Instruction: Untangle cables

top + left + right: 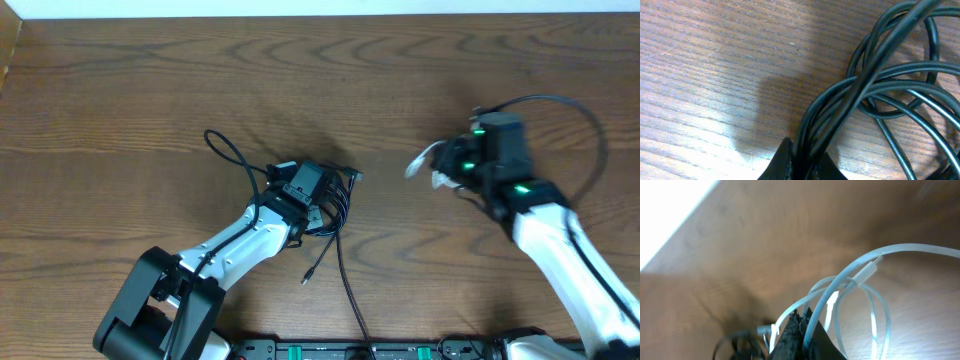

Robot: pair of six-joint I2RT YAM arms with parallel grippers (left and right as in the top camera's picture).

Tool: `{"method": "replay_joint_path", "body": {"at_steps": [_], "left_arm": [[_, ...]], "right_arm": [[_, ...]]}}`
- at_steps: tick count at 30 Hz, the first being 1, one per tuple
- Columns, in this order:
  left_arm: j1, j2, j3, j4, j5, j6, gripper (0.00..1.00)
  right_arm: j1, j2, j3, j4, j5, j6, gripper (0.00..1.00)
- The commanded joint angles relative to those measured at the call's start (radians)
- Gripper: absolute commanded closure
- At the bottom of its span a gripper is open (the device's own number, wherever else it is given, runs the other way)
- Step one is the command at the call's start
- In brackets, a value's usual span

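A tangle of black cables [335,205] lies on the wooden table left of centre, with a plug end [309,276] trailing toward the front. My left gripper [322,205] is shut on several black cable strands [850,105]; its fingertips [802,160] pinch them low in the left wrist view. My right gripper [452,165] is lifted off to the right and is shut on the white cable [420,160]. In the right wrist view its loops [860,277] hang around the fingertips [802,322].
One long black cable [350,290] runs from the tangle to the front edge of the table. A black wire [580,115] arcs over the right arm. The table's far edge is a pale strip [320,8].
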Motion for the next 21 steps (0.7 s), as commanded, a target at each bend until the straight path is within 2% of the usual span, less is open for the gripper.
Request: {"method": "replay_joint_path", "body": {"at_steps": [1,9,17,21], "left_arm": [[-0.002,0.005,0.001,0.0,-0.019,-0.005,0.92],[-0.002,0.005,0.001,0.0,0.059,-0.005,0.92],[-0.002,0.005,0.001,0.0,0.059,-0.005,0.92],[-0.002,0.005,0.001,0.0,0.059,-0.005,0.92]], "right_arm": [[-0.106,-0.124,0.002,-0.041,0.086,-0.221,0.99],[-0.43,-0.258,0.005,-0.079,0.304,-0.314,0.99],[-0.745,-0.201,0.012,0.074,0.321,-0.306,0.99],[-0.856,-0.121,0.013,0.18,0.295,-0.357,0.99]]}}
